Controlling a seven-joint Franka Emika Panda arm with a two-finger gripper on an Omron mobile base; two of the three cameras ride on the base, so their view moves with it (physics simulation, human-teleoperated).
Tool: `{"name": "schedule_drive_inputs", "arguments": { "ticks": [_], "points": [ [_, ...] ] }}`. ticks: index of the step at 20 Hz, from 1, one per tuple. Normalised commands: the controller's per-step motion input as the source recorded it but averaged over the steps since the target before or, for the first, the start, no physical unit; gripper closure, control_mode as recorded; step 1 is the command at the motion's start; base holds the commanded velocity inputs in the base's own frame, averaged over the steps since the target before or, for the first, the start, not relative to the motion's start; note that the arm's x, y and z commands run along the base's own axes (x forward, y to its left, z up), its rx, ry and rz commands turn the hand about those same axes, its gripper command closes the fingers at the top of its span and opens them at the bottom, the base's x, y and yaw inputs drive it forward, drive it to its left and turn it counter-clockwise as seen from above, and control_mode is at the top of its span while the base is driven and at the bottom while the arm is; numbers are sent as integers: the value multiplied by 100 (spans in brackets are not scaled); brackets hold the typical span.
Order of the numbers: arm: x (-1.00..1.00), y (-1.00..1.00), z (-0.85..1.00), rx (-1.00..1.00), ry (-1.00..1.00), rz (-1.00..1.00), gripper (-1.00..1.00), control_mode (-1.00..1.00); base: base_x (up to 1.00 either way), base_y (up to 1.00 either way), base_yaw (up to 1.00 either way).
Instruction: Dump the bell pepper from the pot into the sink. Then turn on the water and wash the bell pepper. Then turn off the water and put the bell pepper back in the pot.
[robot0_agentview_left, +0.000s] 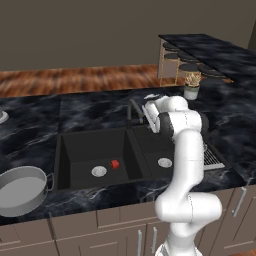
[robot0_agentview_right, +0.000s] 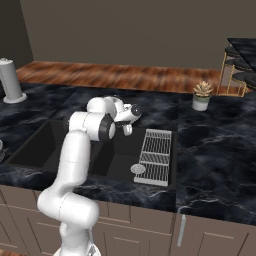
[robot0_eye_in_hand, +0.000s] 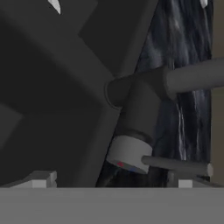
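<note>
The bell pepper (robot0_agentview_left: 115, 164) lies on the floor of the left basin of the black double sink (robot0_agentview_left: 62, 150), just beside that basin's round silver drain (robot0_agentview_left: 99, 171), while the grey pot (robot0_agentview_left: 20, 190) sits upright and empty on the dark marble counter (robot0_agentview_left: 30, 125) at the sink's left front corner. By the look of it, the dumping step is complete. No water is visible at the spout or in either basin, so the washing appears not to have begun; turning the water on, rinsing, shutting it off and returning the pepper to the pot all seem to remain.

The robot's gripper (robot0_eye_in_hand: 111, 179) is at the dark faucet (robot0_eye_in_hand: 140, 105) behind the sink's central divider, its two fingers spread as wide as they go and gripping nothing. In the hand view the finger tips (robot0_eye_in_hand: 41, 179) rise on either side of the faucet's pale grey handle base with its red and blue marks (robot0_eye_in_hand: 127, 154); the thin lever (robot0_eye_in_hand: 175, 165) juts out beside it, close to one tip, though whether anything touches cannot be told. The spout (robot0_eye_in_hand: 192, 75) extends away from the faucet body. The ribbed drying rack (robot0_agentview_right: 156, 155) rests over the basin on the far side of the faucet from the pepper.
</note>
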Motion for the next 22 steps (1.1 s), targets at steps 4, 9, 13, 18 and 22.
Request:
{"name": "schedule_drive_inputs", "arguments": {
  "ticks": [4, 9, 13, 18, 22],
  "points": [
    [-100, -24, 9, 0, -36, 0, -100, -100, 0, 0, 0],
    [-100, -5, 18, -1, -37, 0, -100, -100, 0, 0, 0],
    [-97, 11, 87, -3, -26, 2, -100, -100, 0, 0, 0],
    [-71, 0, 98, 0, -16, 0, -100, -100, 0, 0, 0],
    [-96, 0, 32, -3, 2, 0, -100, -100, 0, 0, 0]
  ]
}}
